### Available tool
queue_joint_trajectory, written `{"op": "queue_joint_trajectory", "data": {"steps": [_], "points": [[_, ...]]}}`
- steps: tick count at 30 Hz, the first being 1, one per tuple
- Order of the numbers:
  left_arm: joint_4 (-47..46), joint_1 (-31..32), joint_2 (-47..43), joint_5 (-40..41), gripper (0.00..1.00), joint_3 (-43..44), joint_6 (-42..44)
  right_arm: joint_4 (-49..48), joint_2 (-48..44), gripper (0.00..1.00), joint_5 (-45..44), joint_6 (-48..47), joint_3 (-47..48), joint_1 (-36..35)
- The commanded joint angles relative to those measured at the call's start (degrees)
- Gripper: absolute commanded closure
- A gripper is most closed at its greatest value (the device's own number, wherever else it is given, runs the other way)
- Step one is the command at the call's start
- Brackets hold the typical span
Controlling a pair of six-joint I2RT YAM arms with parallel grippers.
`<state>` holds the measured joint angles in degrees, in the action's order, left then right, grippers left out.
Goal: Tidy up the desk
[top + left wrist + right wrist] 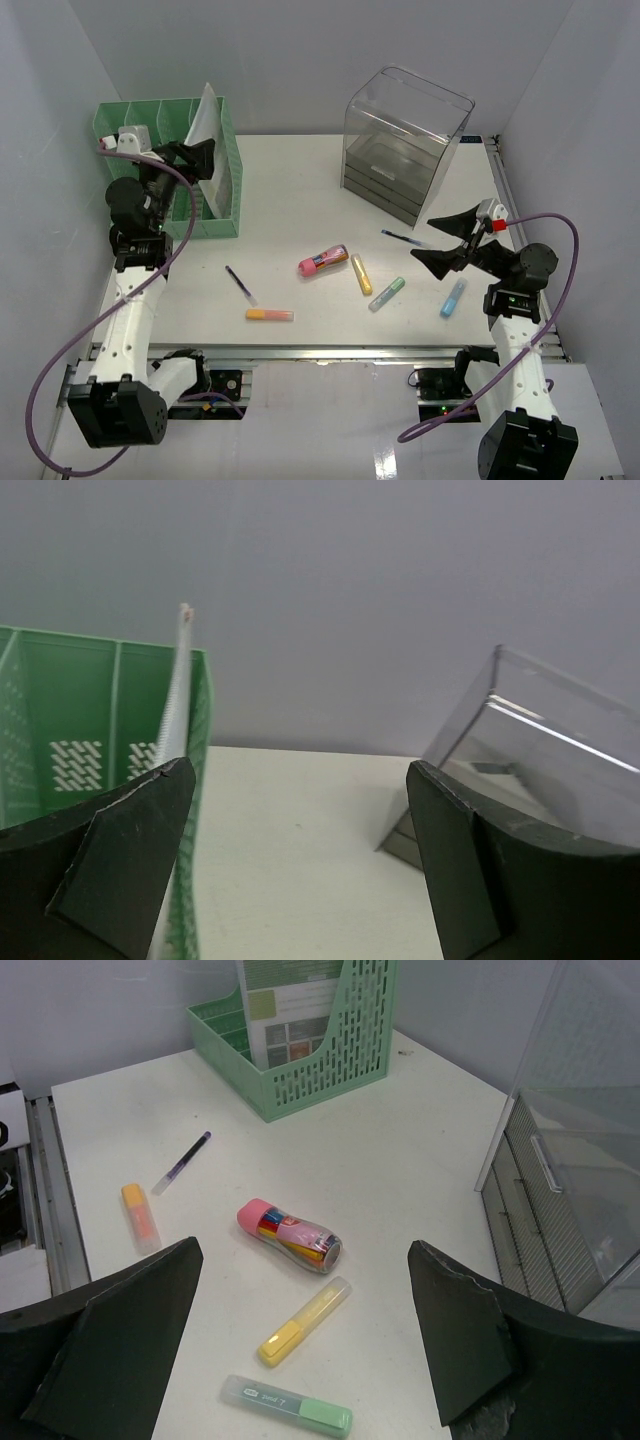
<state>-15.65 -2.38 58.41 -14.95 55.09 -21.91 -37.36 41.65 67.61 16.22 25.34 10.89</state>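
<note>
Right claw hung wide open above the white worktop, pens and highlighters scattered beneath it and to its left. Left claw gaped open at the green rack. Best next pick looked like the green highlighter well below and to the left.

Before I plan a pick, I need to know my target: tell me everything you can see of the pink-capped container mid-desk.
The pink-capped container is a small, rounded bottle shape with an opaque pink cap and a clear, plastic-looking body showing multicoloured contents. It lies on its side near the middle of the white desk, cap pointing left in the top view. Only the desk touches it; the yellow highlighter lies close by, apart.
</note>
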Motion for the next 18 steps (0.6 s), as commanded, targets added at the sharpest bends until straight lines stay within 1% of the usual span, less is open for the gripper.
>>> {"op": "queue_joint_trajectory", "data": {"steps": [1,2,4,7,10,11,13,15,17,18], "points": [[6.77,3.00,-2.75,-8.19,0.02,0.61,-13.84,0.28,-0.34,0.10,-0.82,-0.92,0.76,0.73],[6.64,4.63,-2.38,-10.00,0.02,0.17,-16.54,0.40,-0.27,0.10,-0.94,-0.86,0.76,0.91],[6.03,8.52,0.39,-11.97,0.04,-0.11,-19.11,0.75,-0.21,0.10,-1.12,-0.92,0.85,1.28],[4.36,16.33,6.34,-10.67,0.05,0.14,-20.53,1.19,0.01,0.10,-1.46,-1.08,0.94,1.87],[1.21,22.33,13.18,-9.19,0.08,1.06,-23.41,1.73,0.17,0.10,-2.27,-1.21,0.94,2.76],[-0.98,23.34,15.40,-8.97,0.09,1.65,-25.82,2.13,0.11,0.10,-2.68,-1.38,0.94,3.01],[-3.81,24.84,22.93,-9.15,0.12,3.05,-28.52,2.56,0.39,0.10,-3.58,-1.83,0.90,3.32],[-7.83,26.18,27.29,-9.12,0.16,5.65,-31.54,2.92,0.72,0.10,-4.54,-2.25,0.58,3.54],[-11.34,27.91,35.46,-8.98,0.21,8.40,-34.27,3.26,0.92,0.10,-5.48,-2.54,0.46,3.82],[-13.45,28.62,38.18,-8.70,0.22,9.99,-35.46,3.28,1.02,0.10,-5.68,-2.62,0.39,3.90]]}}
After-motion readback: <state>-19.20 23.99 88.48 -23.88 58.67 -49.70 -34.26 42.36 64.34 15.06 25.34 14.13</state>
